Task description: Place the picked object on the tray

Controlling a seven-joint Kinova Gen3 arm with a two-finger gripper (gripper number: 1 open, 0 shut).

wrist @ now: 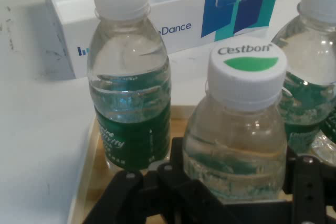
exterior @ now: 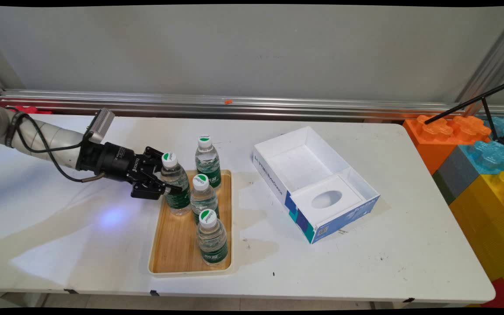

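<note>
While the arm reaches in from the left of the frame, the gripper pinches a water bottle standing upright at the wooden tray's upper-left corner; three more bottles stand just right of it.

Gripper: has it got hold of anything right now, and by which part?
The black two-finger gripper grips a clear plastic water bottle with green label and white cap around its body, below the shoulder.

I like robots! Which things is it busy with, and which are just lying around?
Busy with: gripper, the bottle it holds, wooden tray under it.
Lying around: three other bottles in the tray, open white box, big toy bricks.
</note>
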